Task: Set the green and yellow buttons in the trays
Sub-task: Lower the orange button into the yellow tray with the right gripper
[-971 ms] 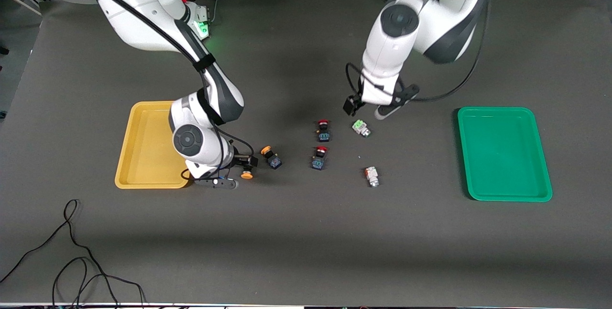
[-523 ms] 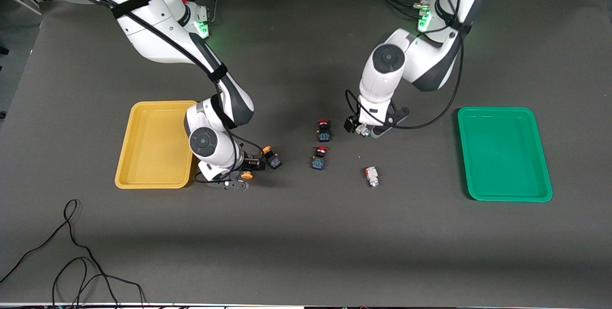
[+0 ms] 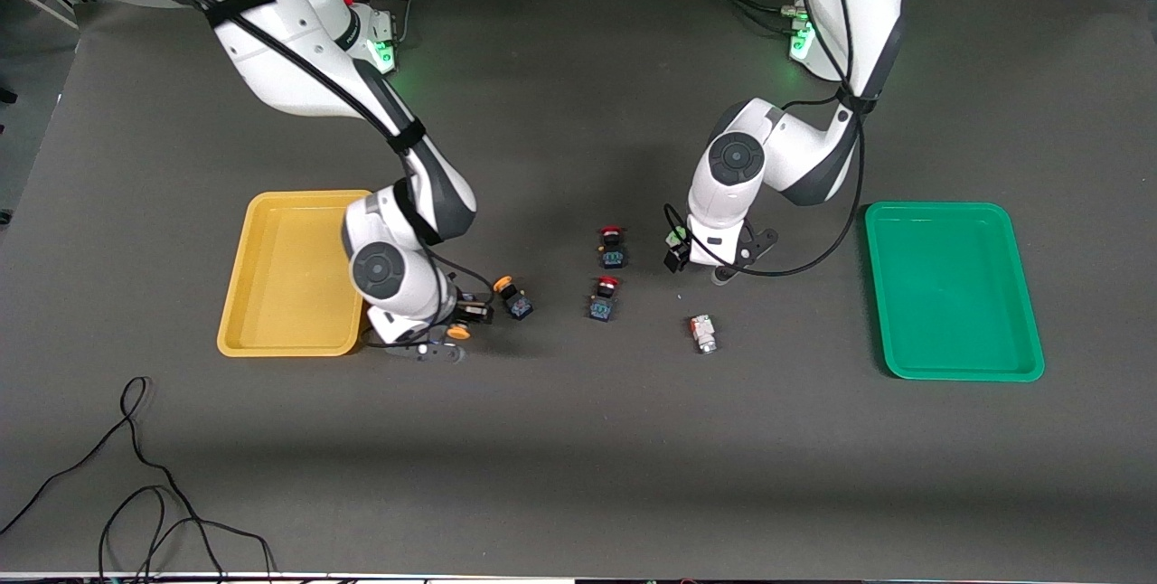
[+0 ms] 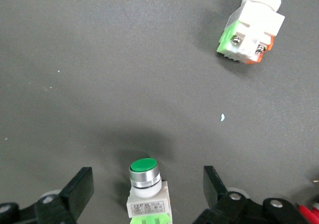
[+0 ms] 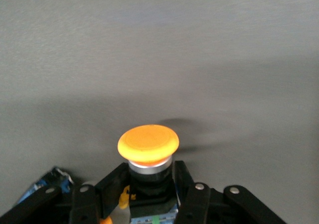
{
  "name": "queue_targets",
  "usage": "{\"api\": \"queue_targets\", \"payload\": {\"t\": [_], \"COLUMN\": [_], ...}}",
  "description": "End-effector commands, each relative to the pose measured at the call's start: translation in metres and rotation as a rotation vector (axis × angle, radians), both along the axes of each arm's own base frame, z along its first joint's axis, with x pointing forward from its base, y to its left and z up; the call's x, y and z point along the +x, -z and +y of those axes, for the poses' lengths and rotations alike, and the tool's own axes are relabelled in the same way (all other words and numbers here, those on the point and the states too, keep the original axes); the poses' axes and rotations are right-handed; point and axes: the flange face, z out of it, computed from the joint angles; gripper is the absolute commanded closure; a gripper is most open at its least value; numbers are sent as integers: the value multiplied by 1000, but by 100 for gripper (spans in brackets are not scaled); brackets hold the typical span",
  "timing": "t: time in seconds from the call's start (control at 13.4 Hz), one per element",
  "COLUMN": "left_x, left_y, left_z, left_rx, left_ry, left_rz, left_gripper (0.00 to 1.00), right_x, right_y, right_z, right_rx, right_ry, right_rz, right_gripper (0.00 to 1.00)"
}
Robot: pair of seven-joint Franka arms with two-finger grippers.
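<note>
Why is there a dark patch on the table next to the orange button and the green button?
Those are shadows: in the right wrist view the orange-capped button in the right gripper casts a soft one on the table; in the left wrist view a darker smudge surrounds the green-topped button; only the left picture looks sharp.

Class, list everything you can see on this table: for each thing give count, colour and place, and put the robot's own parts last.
Yellow tray: one, at right arm's end.
Green tray: one, at left arm's end.
Yellow buttons: two; one on table, one in right tool.
Green button: one, between left tool's fingers.
White button: one, orange-marked, nearer the camera.
Red buttons: two, mid-table.
Cables: black, near edge.
Right tool: shut on yellow button.
Left tool: open.
</note>
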Motion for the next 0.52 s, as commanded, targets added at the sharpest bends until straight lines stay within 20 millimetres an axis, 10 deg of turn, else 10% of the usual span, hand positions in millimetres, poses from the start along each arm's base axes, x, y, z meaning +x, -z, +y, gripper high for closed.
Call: {"api": "queue_targets", "payload": {"t": [0.0, 0.22, 0.45], "left_x": [1, 0, -10], "left_y": [6, 14, 16], "left_z": [-6, -11, -25], "left_rx": [-7, -17, -16], "left_ry": [-8, -16, 12], "left_rz": [-27, -36, -33], "left_gripper": [2, 4, 8], "right_x": [2, -5, -11], "right_y": [-93, -152, -152], "right_z": [-53, -122, -210], "right_rx": [-13, -7, 14], "right_ry": [-30, -107, -213], "right_rz": [48, 118, 153], "right_gripper": [100, 100, 100]}}
